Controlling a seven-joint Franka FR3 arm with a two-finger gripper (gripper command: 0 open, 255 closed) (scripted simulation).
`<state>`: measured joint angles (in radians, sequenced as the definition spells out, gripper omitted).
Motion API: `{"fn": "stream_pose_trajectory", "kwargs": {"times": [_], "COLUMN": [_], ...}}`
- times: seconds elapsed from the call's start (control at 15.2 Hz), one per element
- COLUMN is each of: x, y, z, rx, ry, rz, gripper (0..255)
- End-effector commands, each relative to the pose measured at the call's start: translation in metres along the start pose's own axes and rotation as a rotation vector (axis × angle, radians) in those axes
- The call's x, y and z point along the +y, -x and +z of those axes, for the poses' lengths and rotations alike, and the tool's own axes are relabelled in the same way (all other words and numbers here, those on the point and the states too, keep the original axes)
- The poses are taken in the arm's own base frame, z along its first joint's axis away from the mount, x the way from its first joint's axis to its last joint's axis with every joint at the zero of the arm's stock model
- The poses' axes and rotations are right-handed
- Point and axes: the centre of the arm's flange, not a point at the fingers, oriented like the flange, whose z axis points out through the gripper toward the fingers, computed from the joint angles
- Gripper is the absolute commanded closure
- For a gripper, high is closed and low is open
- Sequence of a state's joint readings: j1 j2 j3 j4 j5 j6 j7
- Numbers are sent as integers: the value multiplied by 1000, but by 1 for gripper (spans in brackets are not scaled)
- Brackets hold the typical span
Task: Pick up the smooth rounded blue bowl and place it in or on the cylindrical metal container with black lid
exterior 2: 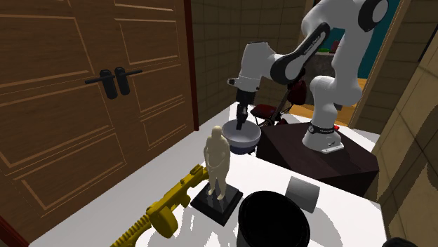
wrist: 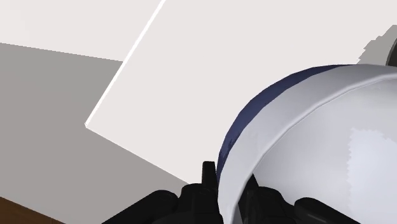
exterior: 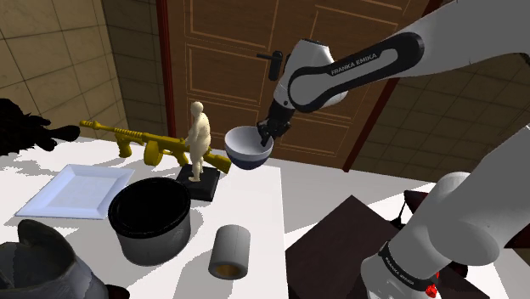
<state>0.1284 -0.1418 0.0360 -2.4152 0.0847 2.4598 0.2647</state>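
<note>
Jaws clamped on the rim of the blue bowl (wrist: 305,127), which the shoulder view shows aloft near the figurine (exterior: 200,140)

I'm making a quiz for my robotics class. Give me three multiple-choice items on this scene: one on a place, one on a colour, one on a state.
1. Where is the bowl? A in a drawer; B in the gripper, beside the figurine; C on a chair.
2. What colour is the gun? A yellow; B red; C green.
3. How is the grey cylinder? A upright; B on its side; C crushed flat.
Answers: 1 B, the fingers clasp its rim; 2 A, its body is yellow; 3 B, its open end faces sideways.
</note>
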Motion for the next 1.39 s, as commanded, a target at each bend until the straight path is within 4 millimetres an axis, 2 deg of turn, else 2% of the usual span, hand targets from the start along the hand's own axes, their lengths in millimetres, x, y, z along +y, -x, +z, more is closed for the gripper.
{"fn": "stream_pose_trajectory", "kwargs": {"times": [0.0, 0.66, 1.32], "x": [-2, -8, -137], "y": [-2, -10, 14], "z": [-10, -62, -62], "rx": [0, 0, 0], "ry": [0, 0, 0], "rz": [0, 0, 0], "gripper": [255, 255, 255]}}
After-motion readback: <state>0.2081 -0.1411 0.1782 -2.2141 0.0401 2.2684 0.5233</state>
